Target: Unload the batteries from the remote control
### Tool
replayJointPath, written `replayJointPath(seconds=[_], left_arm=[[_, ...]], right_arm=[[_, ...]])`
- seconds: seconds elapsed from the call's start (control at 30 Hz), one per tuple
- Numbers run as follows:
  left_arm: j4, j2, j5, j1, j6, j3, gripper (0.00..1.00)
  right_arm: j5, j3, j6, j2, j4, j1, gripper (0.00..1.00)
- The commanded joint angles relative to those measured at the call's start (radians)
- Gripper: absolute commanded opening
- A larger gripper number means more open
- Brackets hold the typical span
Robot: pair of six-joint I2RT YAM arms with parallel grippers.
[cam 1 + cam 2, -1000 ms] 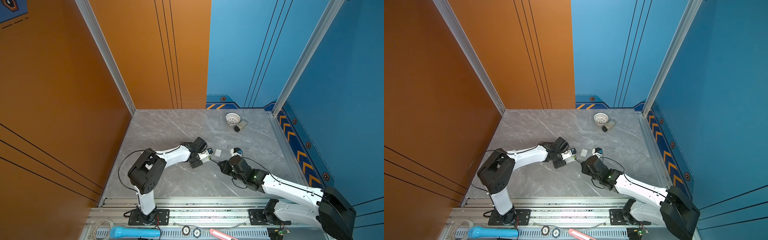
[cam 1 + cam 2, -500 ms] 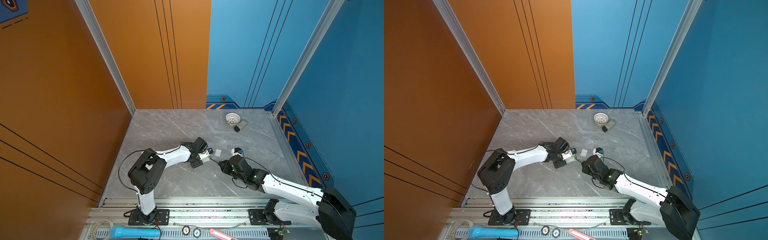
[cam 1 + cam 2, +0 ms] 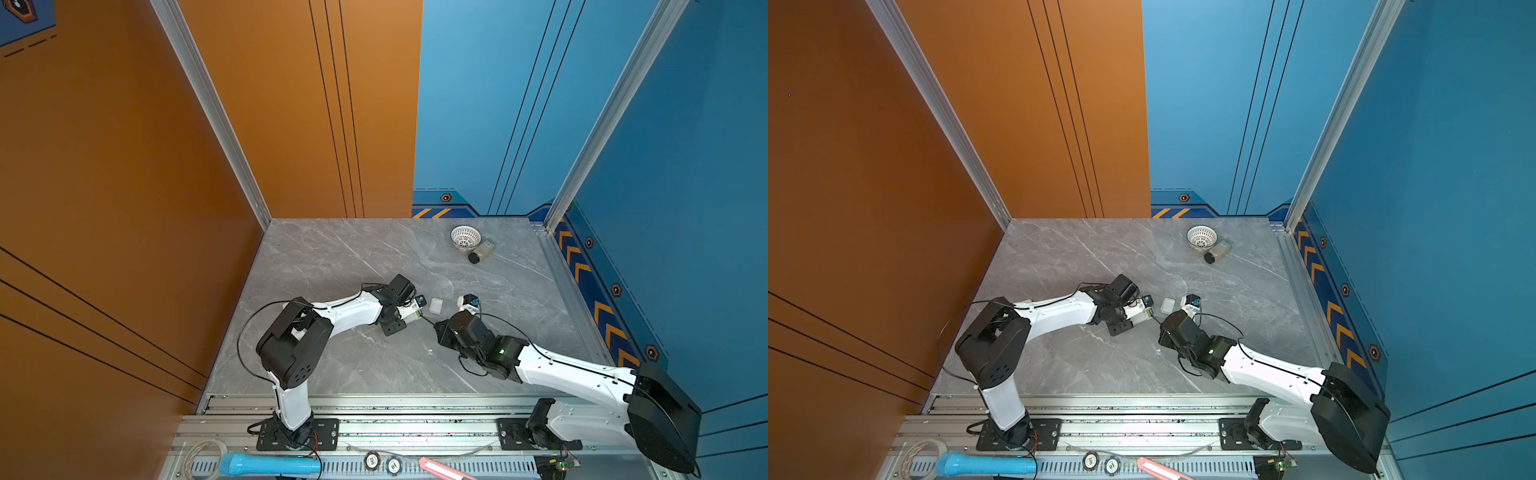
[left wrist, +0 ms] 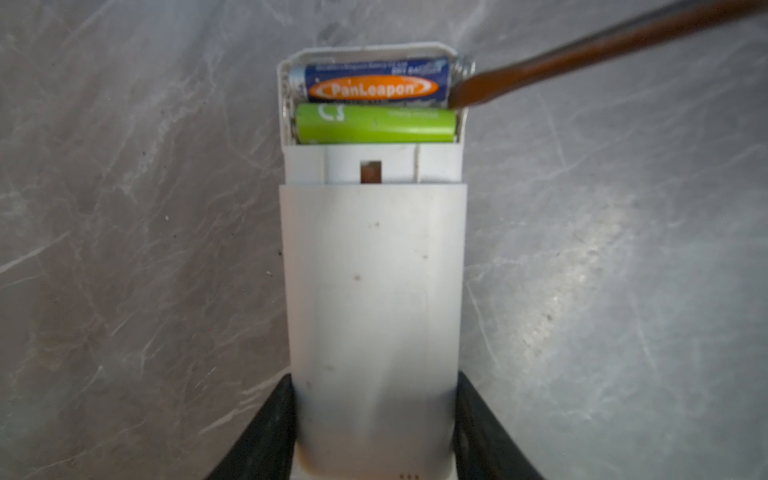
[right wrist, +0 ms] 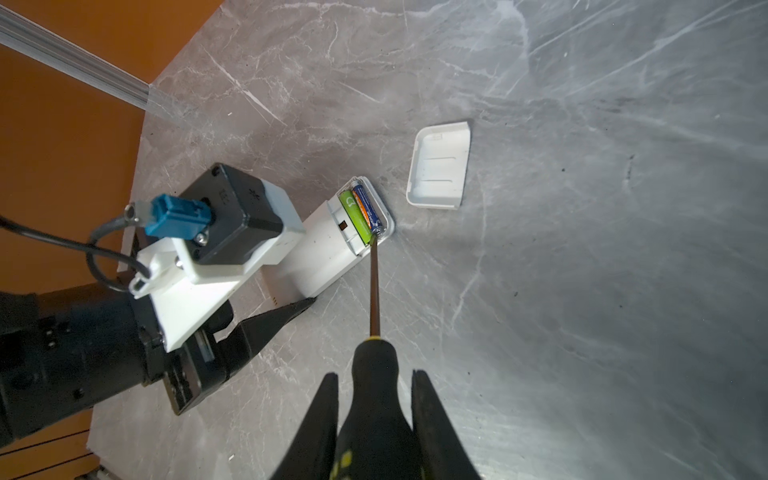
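Note:
My left gripper [image 4: 376, 380] is shut on the lower end of the white remote control [image 4: 374, 291], which lies on the grey table with its battery bay uncovered. Two batteries sit side by side in the bay: a blue one with an orange label [image 4: 374, 85] at the end and a light green one [image 4: 374, 124] beside it. My right gripper [image 5: 375, 374] is shut on the black handle of a screwdriver [image 5: 374, 286]. Its tip rests at one end of the blue battery [image 5: 368, 208], beside the green battery [image 5: 355, 214]. In both top views the grippers meet mid-table at the remote [image 3: 411, 316] [image 3: 1140, 316].
The loose white battery cover [image 5: 440, 166] [image 3: 435, 305] lies upside down on the table just beyond the remote's open end. A white mesh basket [image 3: 465, 237] and a small bottle on its side [image 3: 482, 251] stand at the back right. An orange wall borders the left.

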Motion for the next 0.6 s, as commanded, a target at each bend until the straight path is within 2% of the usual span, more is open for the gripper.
replayJointPath(seconds=[0.0, 0.07, 0.4, 0.57], left_arm=[[-0.059, -0.011, 0.155, -0.036, 0.023, 0.01, 0.0], [-0.084, -0.001, 0.202, -0.036, 0.027, 0.026, 0.0], [-0.142, 0.021, 0.326, -0.027, 0.033, 0.056, 0.0], [-0.166, 0.042, 0.345, -0.018, 0.036, 0.081, 0.0]], right_arm=[[0.107, -0.043, -0.065, 0.063, 0.074, 0.036, 0.0], [0.117, -0.079, -0.11, 0.091, 0.212, 0.056, 0.0], [0.195, -0.204, -0.211, 0.205, 0.649, 0.11, 0.0], [0.212, -0.205, -0.249, 0.233, 0.731, 0.124, 0.0]])
